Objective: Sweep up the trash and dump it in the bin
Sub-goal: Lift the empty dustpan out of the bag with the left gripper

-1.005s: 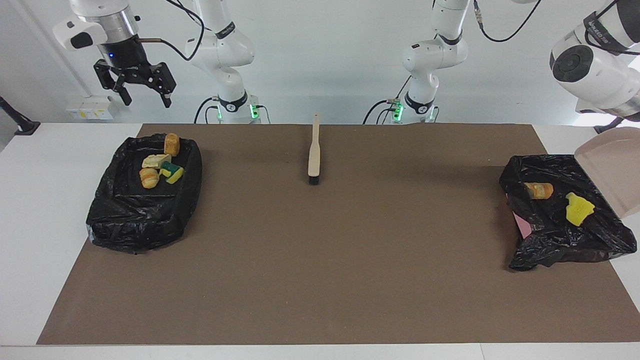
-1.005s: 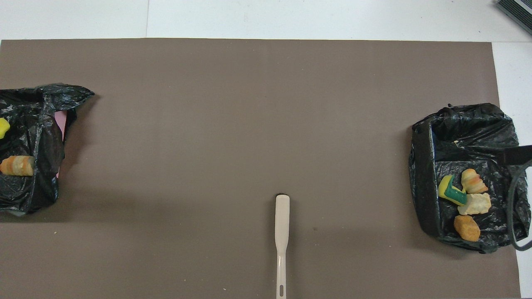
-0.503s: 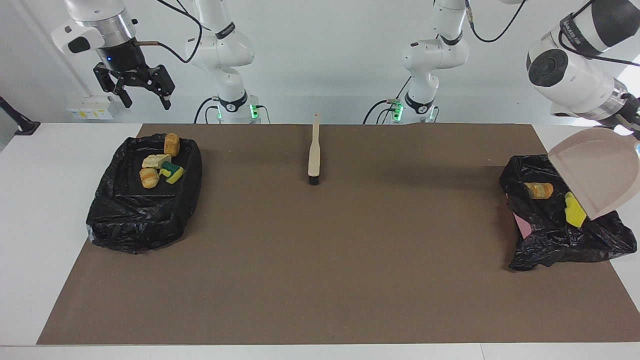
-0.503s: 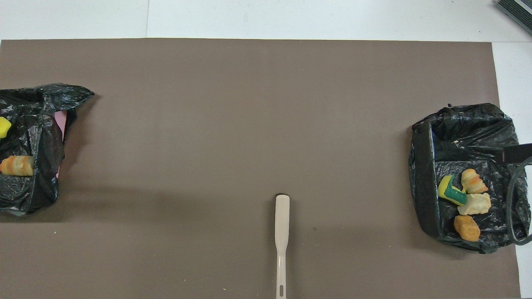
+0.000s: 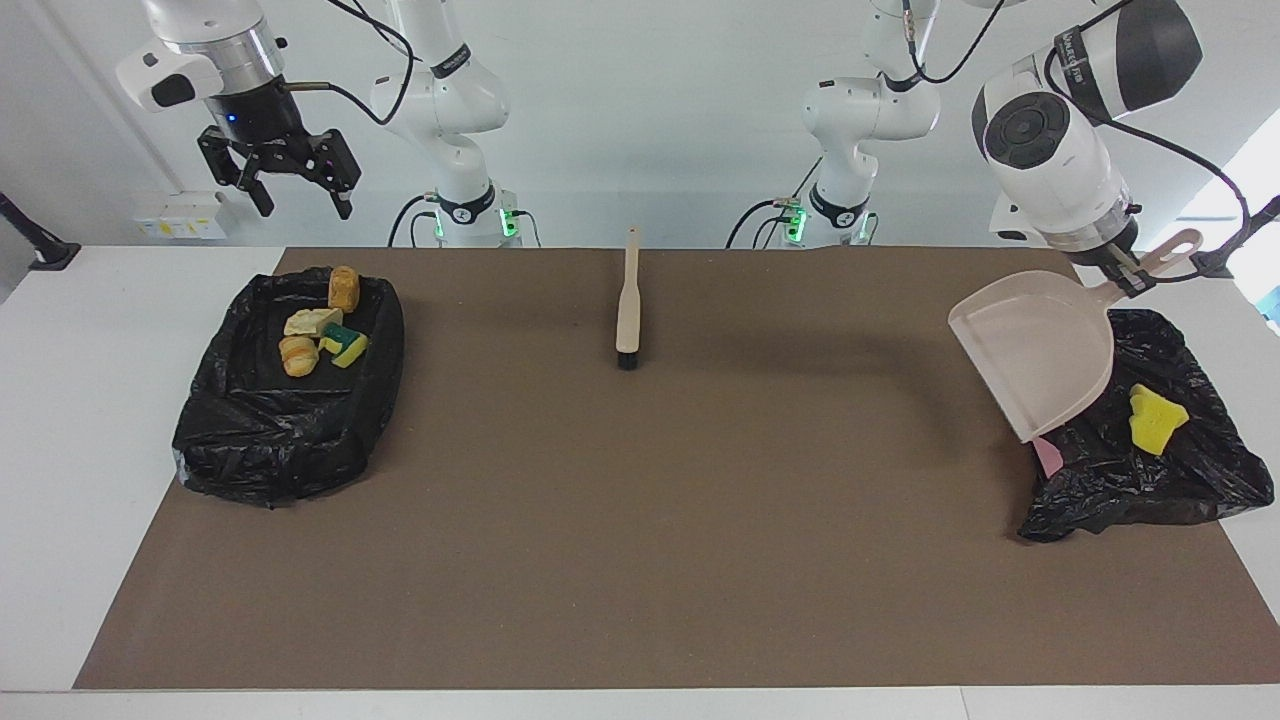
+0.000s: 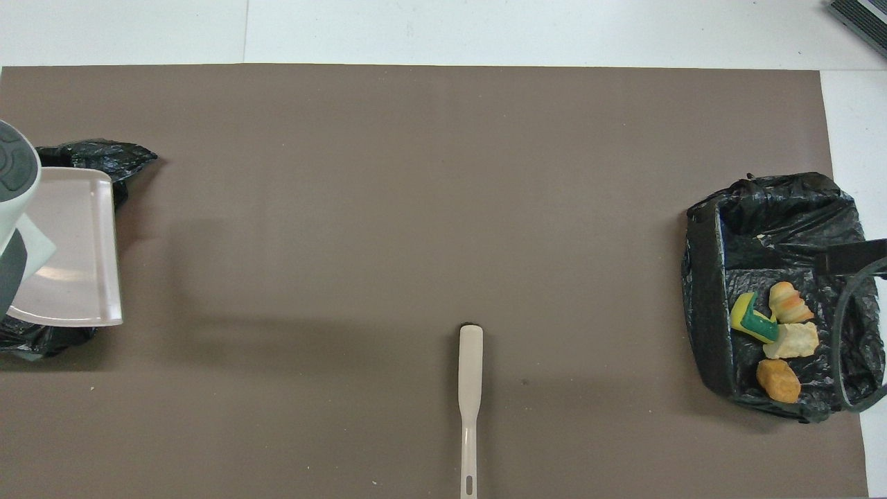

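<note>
Trash (image 5: 320, 335) all in the two black bins: four scraps in the bin (image 5: 290, 390) at the right arm's end, a yellow piece (image 5: 1157, 418) in the bin (image 5: 1180, 470) at the left arm's end; none loose on the surface (image 5: 640, 520), so sweeping and dumping look done. Left gripper (image 5: 1128, 272) clenched on the dustpan (image 5: 1040, 350) over that bin, right gripper (image 5: 295, 185) released, raised over its own end. Left to do, by the look of it: setting down the dustpan, with the brush (image 5: 628, 305) already lying mid-surface.

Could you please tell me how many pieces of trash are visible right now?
5: four pieces in the bin at the right arm's end, one yellow piece in the bin at the left arm's end. The dustpan may hide more.
</note>
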Tool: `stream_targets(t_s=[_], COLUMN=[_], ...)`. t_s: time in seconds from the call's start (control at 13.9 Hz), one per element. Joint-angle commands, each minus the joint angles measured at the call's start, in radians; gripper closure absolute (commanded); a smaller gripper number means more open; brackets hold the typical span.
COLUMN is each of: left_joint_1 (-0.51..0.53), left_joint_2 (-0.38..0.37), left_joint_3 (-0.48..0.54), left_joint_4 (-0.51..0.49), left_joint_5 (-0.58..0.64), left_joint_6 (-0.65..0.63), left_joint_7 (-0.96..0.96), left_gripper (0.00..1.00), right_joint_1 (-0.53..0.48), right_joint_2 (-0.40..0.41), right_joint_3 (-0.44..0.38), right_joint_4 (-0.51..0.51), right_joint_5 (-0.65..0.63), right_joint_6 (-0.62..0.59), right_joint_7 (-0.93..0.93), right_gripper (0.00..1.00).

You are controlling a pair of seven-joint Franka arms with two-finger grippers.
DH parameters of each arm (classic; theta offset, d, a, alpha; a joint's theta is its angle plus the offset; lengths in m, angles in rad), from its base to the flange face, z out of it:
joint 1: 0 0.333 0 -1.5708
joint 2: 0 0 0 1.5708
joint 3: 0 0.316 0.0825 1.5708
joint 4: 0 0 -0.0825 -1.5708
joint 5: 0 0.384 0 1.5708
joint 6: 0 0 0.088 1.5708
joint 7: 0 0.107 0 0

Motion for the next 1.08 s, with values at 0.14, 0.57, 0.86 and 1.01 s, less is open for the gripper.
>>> stream_targets(t_s=[0.14,0.57,0.86,1.01], left_joint_1=[-0.1,-0.226,-0.313,-0.393], left_joint_2=[-0.018,0.011,0.051,0.091], left_joint_3=[0.015,0.015,0.015,0.016], left_joint_4=[-0.022,-0.037,-0.031,-0.014], left_joint_5=[-0.214,-0.487,-0.639,-0.678], left_joint_6=[-0.03,0.006,0.111,0.168], left_joint_7=[-0.213,-0.648,-0.949,-1.128], left_gripper=[1.0,1.0,1.0,1.0], right_joint_1=[-0.009,-0.009,-0.009,-0.009], right_joint_2=[-0.007,-0.007,-0.007,-0.007], right_joint_3=[0.003,0.003,0.003,0.003], right_joint_4=[-0.008,-0.008,-0.008,-0.008], right_joint_5=[0.019,0.019,0.019,0.019], right_joint_6=[0.003,0.002,0.003,0.003], right_joint_7=[-0.018,-0.018,-0.018,-0.018], right_gripper=[0.0,0.0,0.0,0.0])
